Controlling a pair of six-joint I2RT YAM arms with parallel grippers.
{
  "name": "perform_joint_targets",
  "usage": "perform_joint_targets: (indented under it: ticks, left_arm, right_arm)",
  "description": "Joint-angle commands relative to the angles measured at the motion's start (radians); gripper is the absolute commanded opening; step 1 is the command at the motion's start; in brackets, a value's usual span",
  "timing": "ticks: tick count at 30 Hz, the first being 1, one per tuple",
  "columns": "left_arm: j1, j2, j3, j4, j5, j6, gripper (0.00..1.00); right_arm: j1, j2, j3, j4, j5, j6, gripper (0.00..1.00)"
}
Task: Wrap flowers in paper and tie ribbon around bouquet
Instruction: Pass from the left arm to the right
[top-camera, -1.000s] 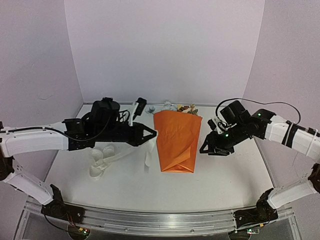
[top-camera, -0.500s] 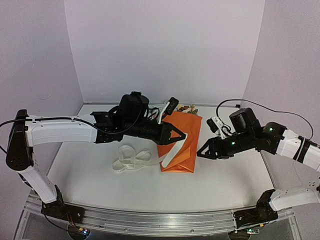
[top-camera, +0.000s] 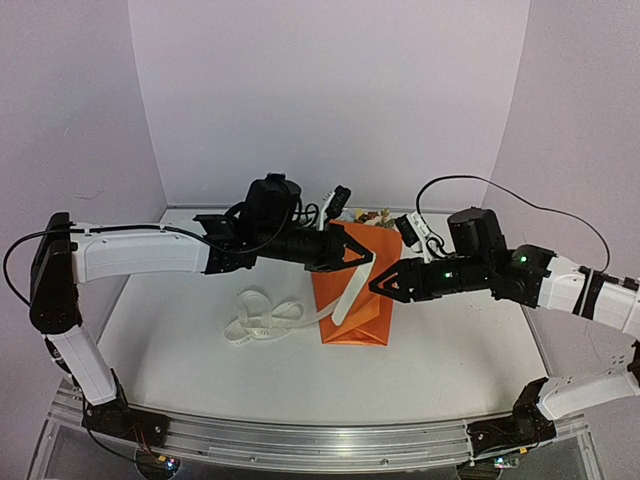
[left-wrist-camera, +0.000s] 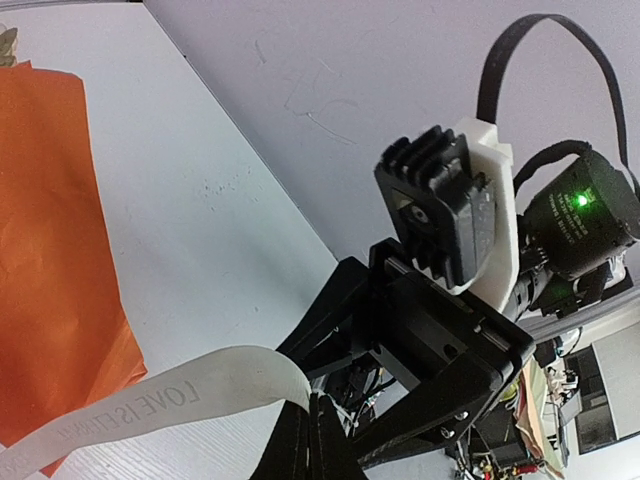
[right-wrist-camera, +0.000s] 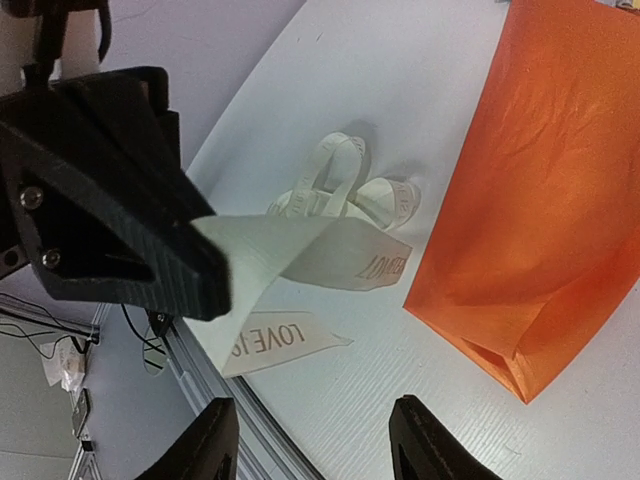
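The bouquet lies near the middle of the table, its narrow folded end toward the near edge and its wide mouth toward the far edge. It is a cone of orange paper and the flowers sit inside it. From above, only a few pale and brown blooms poke out of the mouth, and the stems are hidden by the wrap.

The left gripper hangs over the far half of the cone, its jaws pinched tight on the ribbon. From that pinch the white strip drops across the cone's left side to the table. It then runs left into a loose heap of loops lying just left of the cone's near end. In the right wrist view a short tail of the strip shows below the pinch, with the printed word LOVE readable on it.

The right gripper faces the left one from the right side, just beside it and above the cone. Its 2 fingers stand apart with nothing between them. I cannot tell whether they brush the paper underneath.
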Motion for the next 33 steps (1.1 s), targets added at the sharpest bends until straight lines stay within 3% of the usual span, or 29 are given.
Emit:
perform_joint_targets:
  ticks: [1,15,22,24,26,27,33]
  left_arm:
    - [0.021,0.023,0.043,0.061,0.074,-0.093,0.0]
    - [0.021,0.063,0.064,0.099,0.125,-0.135,0.0]
    - [0.021,0.074,0.066,0.104,0.131,-0.134,0.0]
    - [0.024,0.068,0.058,0.103,0.126,-0.128,0.0]
    - [0.033,0.049,0.033,0.104,0.108,-0.125,0.04]
    - [0.042,0.034,0.018,0.102,0.096,-0.124,0.11]
    - [0.112,-0.122,-0.125,0.0,-0.089,-0.074,0.46]
  right_arm:
    - [0.006,-0.018,0.015,0.065,-0.007,-0.012,0.53]
    - [0.006,0.076,0.088,0.091,-0.036,0.042,0.51]
    - [0.007,0.126,0.125,0.095,-0.059,0.093,0.36]
    - [0.006,0.121,0.124,0.083,-0.051,0.097,0.23]
    - [0.007,0.102,0.129,0.001,-0.034,0.075,0.05]
    - [0.007,0.085,0.127,-0.054,-0.019,0.047,0.0]
    - [0.006,-0.04,0.058,-0.397,0.094,-0.069,0.0]
